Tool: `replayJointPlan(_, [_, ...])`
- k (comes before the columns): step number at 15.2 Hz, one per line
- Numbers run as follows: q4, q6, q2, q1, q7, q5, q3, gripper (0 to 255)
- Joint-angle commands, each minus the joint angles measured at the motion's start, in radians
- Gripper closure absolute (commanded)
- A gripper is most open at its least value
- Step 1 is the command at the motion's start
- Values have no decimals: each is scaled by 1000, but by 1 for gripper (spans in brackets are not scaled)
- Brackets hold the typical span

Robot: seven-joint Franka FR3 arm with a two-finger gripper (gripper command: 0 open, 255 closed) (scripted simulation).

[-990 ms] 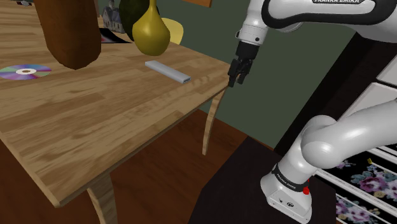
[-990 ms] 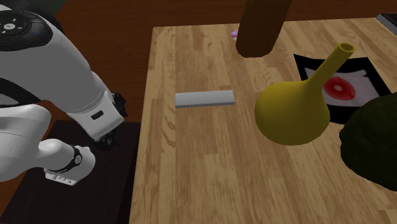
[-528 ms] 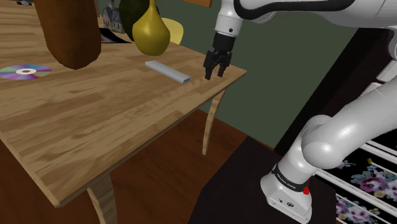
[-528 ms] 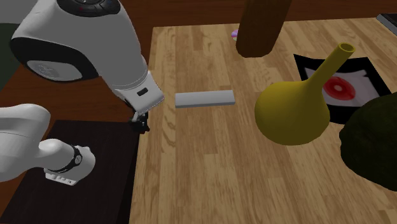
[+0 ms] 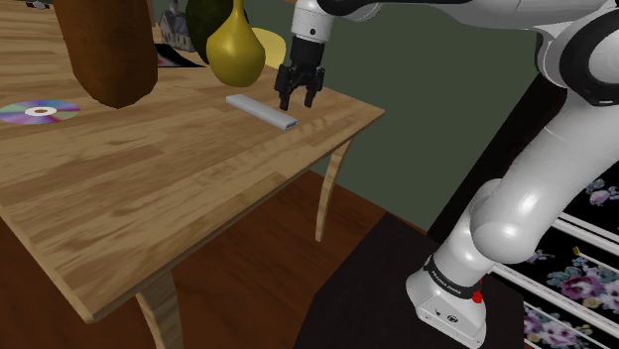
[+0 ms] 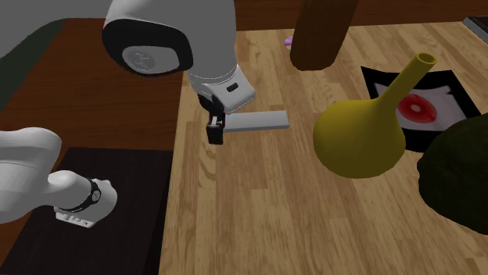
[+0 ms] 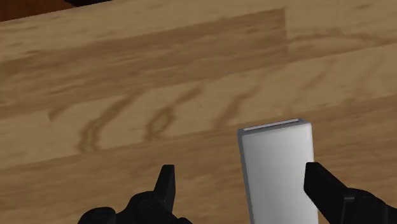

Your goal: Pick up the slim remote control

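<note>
From the wrist camera I have the hand [image 7: 239, 170] with its two black fingers [image 7: 167, 181] standing well apart, clamped on nothing. The slim remote control [image 7: 278, 172], drawn plain light grey, lies flat on the wooden surface [image 7: 159, 83] with its short end between the fingers. It sits off centre, close against one finger and well clear of the other, and I cannot tell whether that closer finger touches it.

In the shoulder view the hand [image 5: 297, 94] points down in the upper middle of the frame, over the end of the remote control [image 5: 260, 111] that lies toward the picture's right. The remote runs slantwise toward the upper left, near the surface's [image 5: 149, 188] right corner. In the second exterior view the hand [image 6: 216, 129] is at the remote's [image 6: 258, 120] left end, just inside the surface's [image 6: 258, 211] left edge.

Beyond the remote in the shoulder view stands a yellow gourd-shaped vase [image 5: 236, 50], close to its far end. In the second exterior view that vase [image 6: 360, 137] sits to the right of the remote. Further left in the shoulder view I see a big brown cylinder [image 5: 104, 50] and a shiny disc [image 5: 40, 111] lying flat at the left edge.
</note>
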State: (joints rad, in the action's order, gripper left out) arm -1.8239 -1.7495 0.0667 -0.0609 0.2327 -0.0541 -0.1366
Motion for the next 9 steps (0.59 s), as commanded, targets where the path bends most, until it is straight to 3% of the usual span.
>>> replayJointPlan(1, [95, 12, -79, -11, 37, 18, -15, 0])
replayJointPlan(6, [383, 79, -294, -48, 110, 73, -36, 0])
replayJointPlan(9, [366, 55, -301, -50, 113, 75, -35, 0])
